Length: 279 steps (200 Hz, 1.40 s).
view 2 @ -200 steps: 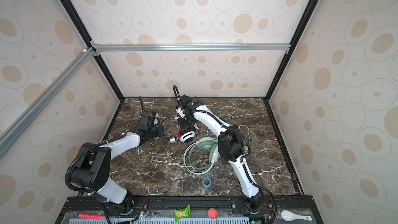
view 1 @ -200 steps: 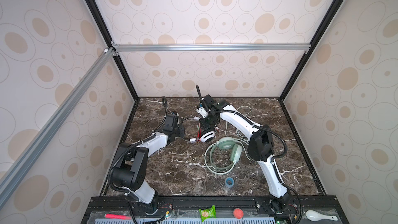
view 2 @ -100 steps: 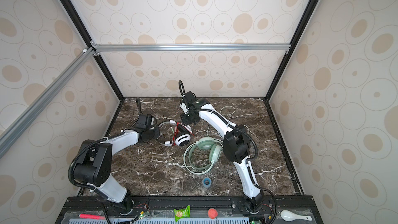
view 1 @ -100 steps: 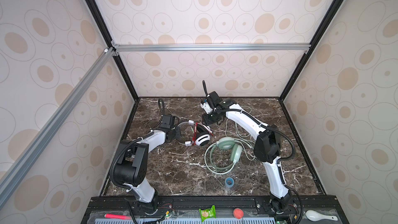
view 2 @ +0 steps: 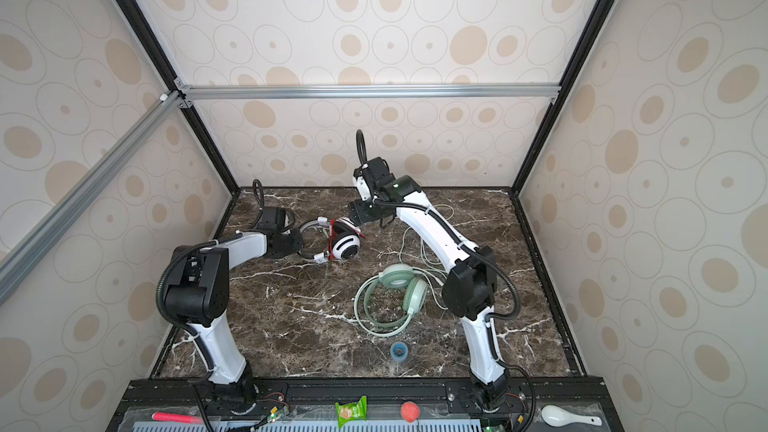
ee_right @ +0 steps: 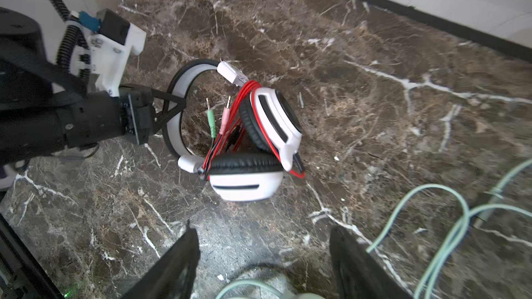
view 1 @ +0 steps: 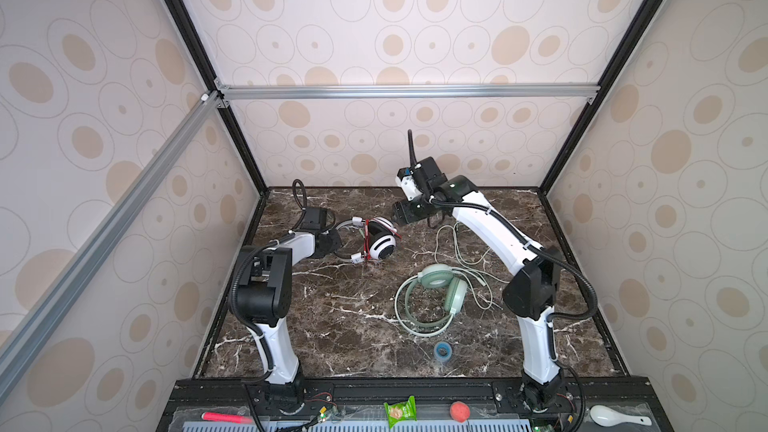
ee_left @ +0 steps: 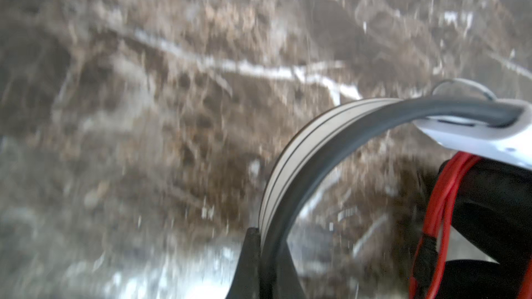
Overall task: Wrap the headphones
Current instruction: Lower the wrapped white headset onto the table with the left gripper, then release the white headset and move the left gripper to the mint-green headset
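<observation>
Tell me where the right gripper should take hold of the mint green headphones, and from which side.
Probably the headband, from above. The mint green headphones lie flat on the table, so the arc stands clear of the folded ear cups, with bare marble on both sides for the jaws of the open right gripper. Its loose cable trails from the cups toward the back.
</observation>
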Each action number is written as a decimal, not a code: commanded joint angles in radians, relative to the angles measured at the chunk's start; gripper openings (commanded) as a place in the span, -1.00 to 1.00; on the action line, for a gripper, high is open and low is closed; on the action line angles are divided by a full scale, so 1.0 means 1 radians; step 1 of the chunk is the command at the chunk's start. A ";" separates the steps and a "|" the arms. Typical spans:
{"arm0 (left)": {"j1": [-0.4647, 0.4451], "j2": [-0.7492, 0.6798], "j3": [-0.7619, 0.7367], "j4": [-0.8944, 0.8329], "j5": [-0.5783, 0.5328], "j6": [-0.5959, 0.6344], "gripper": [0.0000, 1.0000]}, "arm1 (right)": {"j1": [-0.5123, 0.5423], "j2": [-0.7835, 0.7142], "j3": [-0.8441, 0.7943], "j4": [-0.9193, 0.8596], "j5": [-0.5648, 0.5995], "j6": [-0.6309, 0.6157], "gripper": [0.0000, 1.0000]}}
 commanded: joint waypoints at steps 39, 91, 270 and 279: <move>0.025 0.203 0.284 -0.081 0.022 0.031 -1.00 | -0.063 -0.178 -0.195 0.046 0.026 0.019 0.56; 0.026 0.257 0.339 -0.084 0.023 0.043 -0.29 | -0.097 -0.256 -0.276 0.088 0.030 0.012 0.58; -0.484 -0.609 -0.217 -0.244 -0.264 -0.434 0.96 | -0.144 -0.416 -0.627 0.221 -0.054 0.004 0.79; -0.570 -0.622 -0.237 -0.254 -0.277 -0.499 0.96 | -0.152 -0.439 -0.673 0.241 -0.072 0.011 0.81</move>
